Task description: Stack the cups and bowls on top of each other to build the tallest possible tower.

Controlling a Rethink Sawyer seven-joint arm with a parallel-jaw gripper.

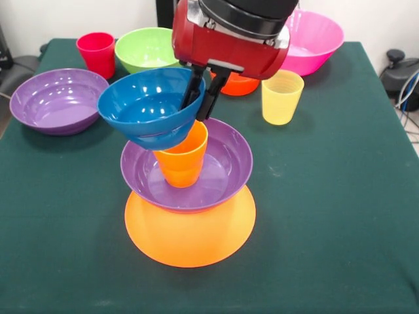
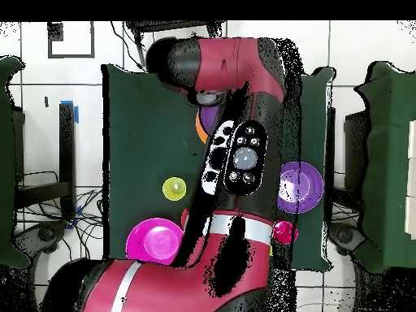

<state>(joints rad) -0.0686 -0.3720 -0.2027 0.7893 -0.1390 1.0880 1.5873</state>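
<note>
- We see the gripper (image 1: 202,98) pinching the blue bowl's (image 1: 149,106) rim.
- That tilted bowl is held above the orange cup (image 1: 183,159) just below the gripper.

the arm (image 2: 236,154) hides the tower overhead, but not entirely.

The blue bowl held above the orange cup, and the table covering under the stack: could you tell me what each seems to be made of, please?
The blue bowl looks like glossy moulded plastic: bright highlights sit on its smooth inner wall. The orange cup looks like a similar plastic, slightly translucent at the rim. The table covering is dark green and matt with no reflections, probably felt or cloth, though the weave cannot be made out.
</note>
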